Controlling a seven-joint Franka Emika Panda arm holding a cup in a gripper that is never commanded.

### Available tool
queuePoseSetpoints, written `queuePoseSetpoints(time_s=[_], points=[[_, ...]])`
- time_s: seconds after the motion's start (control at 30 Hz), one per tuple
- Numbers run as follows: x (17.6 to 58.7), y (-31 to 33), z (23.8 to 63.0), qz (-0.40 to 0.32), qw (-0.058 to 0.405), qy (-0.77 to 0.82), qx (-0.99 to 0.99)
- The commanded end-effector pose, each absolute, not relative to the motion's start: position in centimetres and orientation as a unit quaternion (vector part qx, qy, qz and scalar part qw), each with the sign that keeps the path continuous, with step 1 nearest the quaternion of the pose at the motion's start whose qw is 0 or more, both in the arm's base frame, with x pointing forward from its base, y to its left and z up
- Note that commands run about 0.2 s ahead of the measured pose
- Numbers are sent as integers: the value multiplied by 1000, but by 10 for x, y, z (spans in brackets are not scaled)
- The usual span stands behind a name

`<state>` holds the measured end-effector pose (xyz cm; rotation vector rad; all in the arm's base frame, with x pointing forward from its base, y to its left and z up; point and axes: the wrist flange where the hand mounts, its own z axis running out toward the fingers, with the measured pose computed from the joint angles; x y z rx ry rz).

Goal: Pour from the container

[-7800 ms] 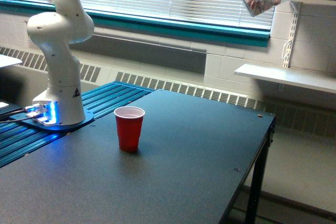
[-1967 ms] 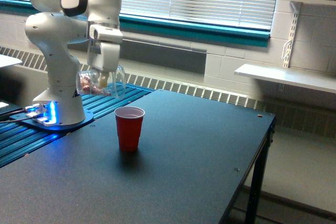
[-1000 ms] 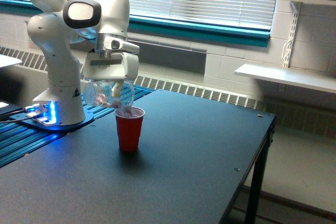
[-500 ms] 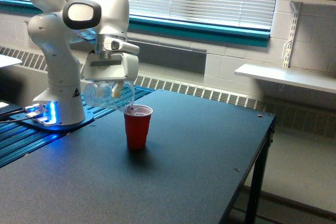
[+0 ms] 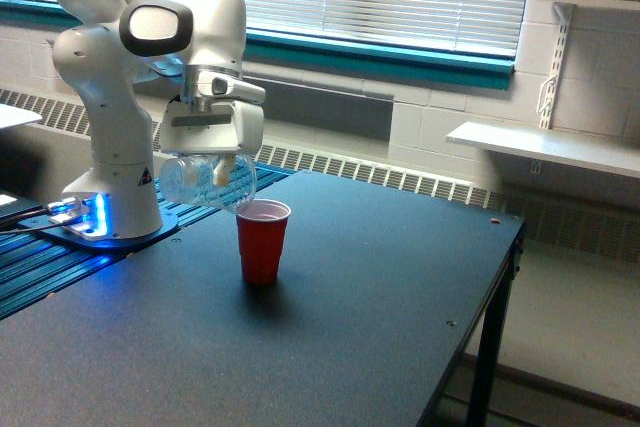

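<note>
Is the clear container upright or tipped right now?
Tipped. The clear container, held by the tool, lies nearly on its side, its mouth lowered toward the red cup.

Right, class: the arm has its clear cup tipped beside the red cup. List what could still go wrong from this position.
1. The clear transparent plastic container lies tilted with its mouth at the near rim of the opaque red plastic party cup, not over its middle, so leftover pieces may drop onto the black table.
2. The mouth sits close to that rim; a sideways move could knock the light red cup over.
3. The pincer holds the container from above; a slipping grip would drop it.
</note>
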<state>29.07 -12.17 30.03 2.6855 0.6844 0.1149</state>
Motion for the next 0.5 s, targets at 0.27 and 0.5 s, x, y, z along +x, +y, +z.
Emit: queuePoseSetpoints(time_s=[0.27, 0.5], points=[[283, -109, 296, 55, 169, 219, 959], [282, -110, 298, 52, 175, 222, 958]])
